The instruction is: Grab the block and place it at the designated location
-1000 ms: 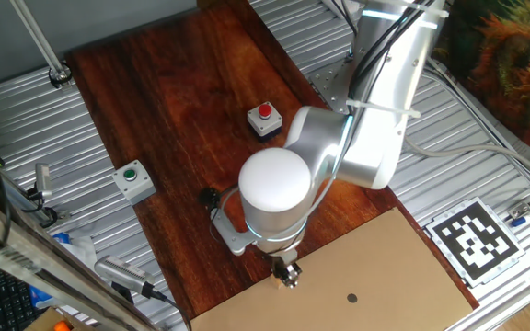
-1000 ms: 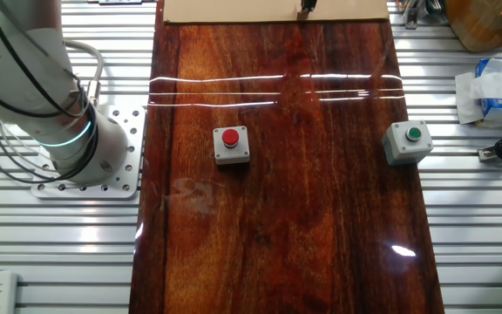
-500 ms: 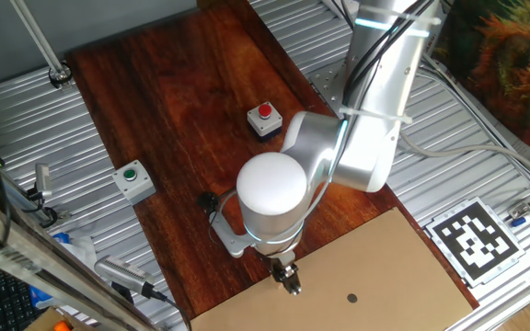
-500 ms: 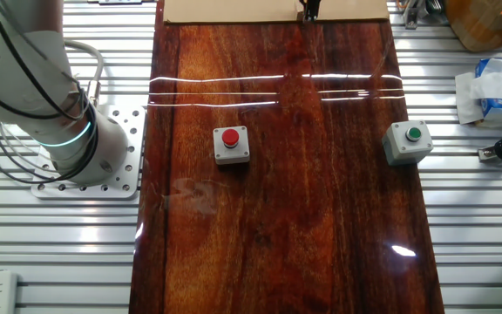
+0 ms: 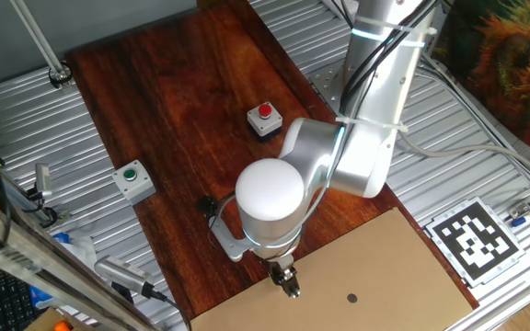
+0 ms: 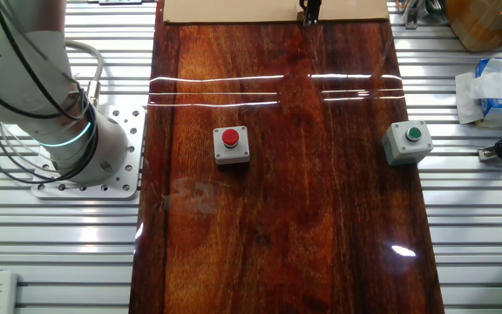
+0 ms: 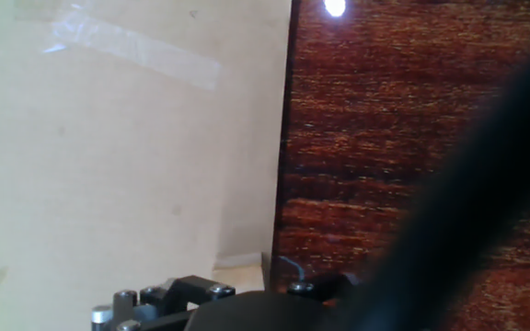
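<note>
Green-buttoned grey box (image 5: 133, 180) sits at the left edge of the dark wooden table (image 5: 182, 119); the red-buttoned box (image 5: 264, 119) lies farther right and farther away; the arm (image 5: 339, 156) bends over the near part of the table; its gripper (image 5: 289, 282) hangs low over the left edge of the cardboard sheet (image 5: 385, 276), whether clenched or released I cannot tell; the block cannot be made out; the dark dot (image 5: 351, 297) lies just right of the gripper; the black-and-white tag (image 5: 474, 238) is far right.
</note>
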`<act>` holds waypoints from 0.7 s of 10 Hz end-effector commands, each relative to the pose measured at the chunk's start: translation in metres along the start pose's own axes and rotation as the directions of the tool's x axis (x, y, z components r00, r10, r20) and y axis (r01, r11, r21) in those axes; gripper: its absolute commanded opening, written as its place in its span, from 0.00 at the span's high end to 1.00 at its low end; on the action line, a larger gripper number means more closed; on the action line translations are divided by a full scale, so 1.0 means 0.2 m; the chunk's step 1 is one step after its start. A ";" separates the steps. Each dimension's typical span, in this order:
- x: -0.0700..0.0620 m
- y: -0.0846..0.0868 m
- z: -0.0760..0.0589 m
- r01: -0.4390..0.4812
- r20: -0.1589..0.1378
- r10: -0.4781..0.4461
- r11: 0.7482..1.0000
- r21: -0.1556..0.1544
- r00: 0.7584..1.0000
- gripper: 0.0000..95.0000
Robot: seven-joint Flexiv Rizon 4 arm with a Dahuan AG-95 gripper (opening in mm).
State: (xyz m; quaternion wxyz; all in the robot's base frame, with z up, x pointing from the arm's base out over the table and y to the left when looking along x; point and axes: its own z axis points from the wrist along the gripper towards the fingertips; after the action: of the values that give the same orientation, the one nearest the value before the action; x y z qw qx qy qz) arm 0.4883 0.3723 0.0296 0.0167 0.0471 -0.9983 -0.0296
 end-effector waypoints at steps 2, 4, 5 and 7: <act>-0.02 0.02 0.01 -0.007 -0.004 0.007 1.000 0.007 1.000 0.60; -0.02 0.02 0.01 -0.011 -0.004 0.011 1.000 0.008 1.000 0.60; -0.02 0.02 0.01 -0.008 -0.004 0.008 1.000 0.008 1.000 0.60; -0.02 0.02 0.01 -0.007 -0.004 0.007 1.000 0.010 1.000 0.80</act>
State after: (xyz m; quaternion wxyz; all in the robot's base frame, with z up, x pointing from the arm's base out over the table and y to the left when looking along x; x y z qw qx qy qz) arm 0.4908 0.3771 0.0273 0.0181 0.0439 -0.9986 -0.0250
